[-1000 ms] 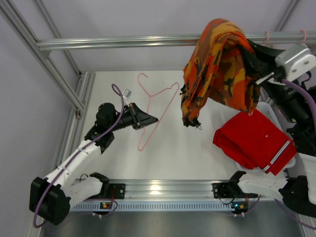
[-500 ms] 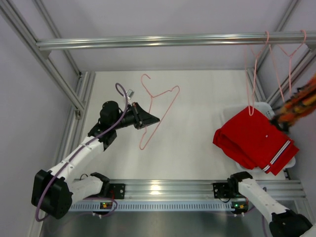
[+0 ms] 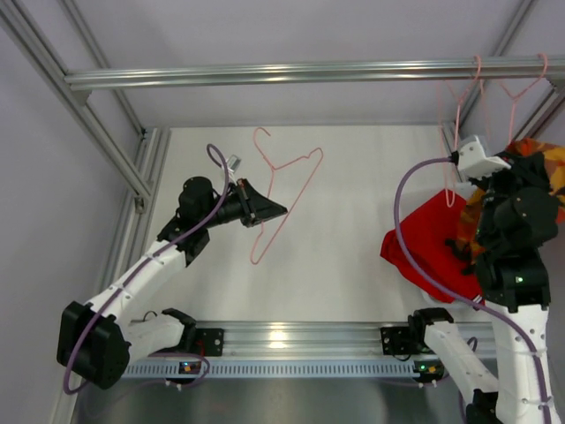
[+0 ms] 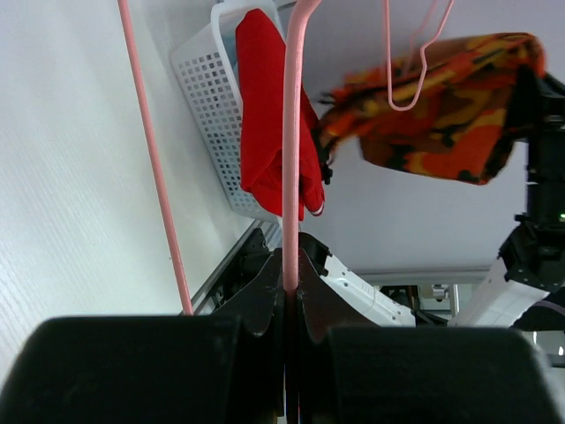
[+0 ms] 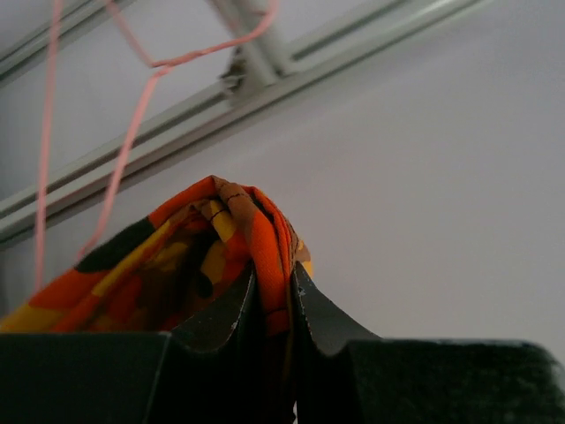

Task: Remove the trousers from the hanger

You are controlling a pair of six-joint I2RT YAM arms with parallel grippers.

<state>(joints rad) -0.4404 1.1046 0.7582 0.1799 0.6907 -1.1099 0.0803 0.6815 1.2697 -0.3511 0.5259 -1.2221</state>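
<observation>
My left gripper is shut on the wire of a bare pink hanger, holding it above the left half of the table; the wrist view shows the wire pinched between the jaws. My right arm is at the far right, and its gripper is shut on a fold of the orange-yellow patterned trousers, which hang beside the arm. The red trousers lie draped over a white basket under the right arm.
Two empty pink hangers hang from the metal rail at the back right. Frame posts run along the left side. The arm bases sit on the aluminium bar at the near edge.
The right arm swung the patterned trousers from high at the centre out to the right, and now stands over the basket. The left gripper and its hanger have barely moved.
</observation>
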